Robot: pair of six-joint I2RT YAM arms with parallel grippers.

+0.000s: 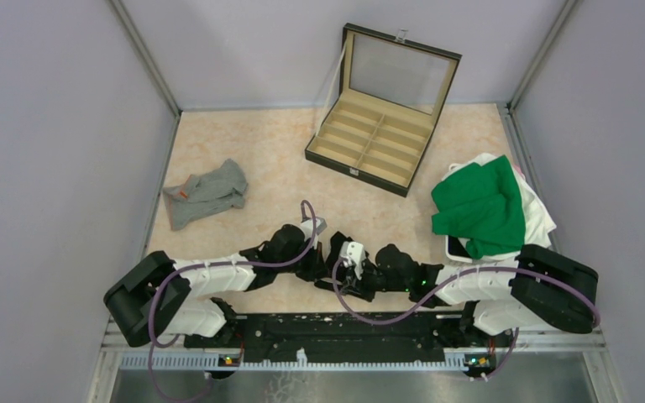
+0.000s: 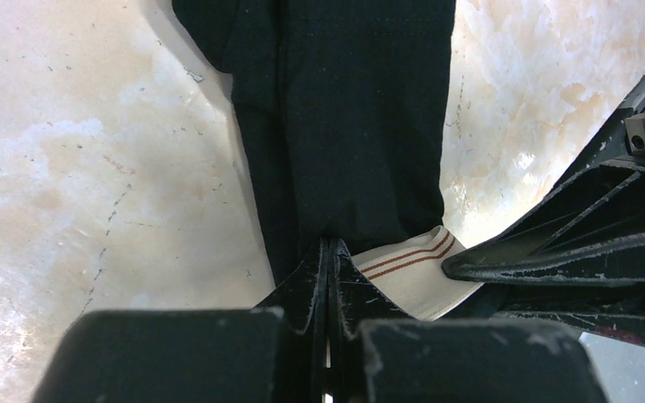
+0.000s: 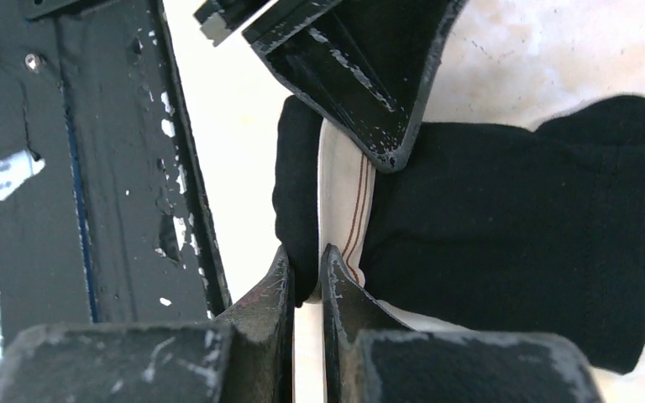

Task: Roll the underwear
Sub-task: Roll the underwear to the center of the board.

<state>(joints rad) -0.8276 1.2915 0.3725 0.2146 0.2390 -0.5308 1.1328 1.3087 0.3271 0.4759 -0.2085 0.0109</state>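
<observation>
1. While the black underwear [image 2: 344,126] lay flat at the near edge of the bench [image 1: 260,151], between both arms, the roll was judged barely begun at its striped waistband [image 2: 407,269].
2. The left claw [image 2: 329,252] was seen fully shut at the hem; a grip could not be confirmed. The right claw [image 3: 306,256] was nearly closed, pinching the waistband end.
3. Rolling away from the mounting rail [image 3: 92,168] was called for; open bench lay ahead, with the grey underwear [image 1: 206,193], compartmented case [image 1: 369,143] and green garment [image 1: 480,206] well apart.
</observation>
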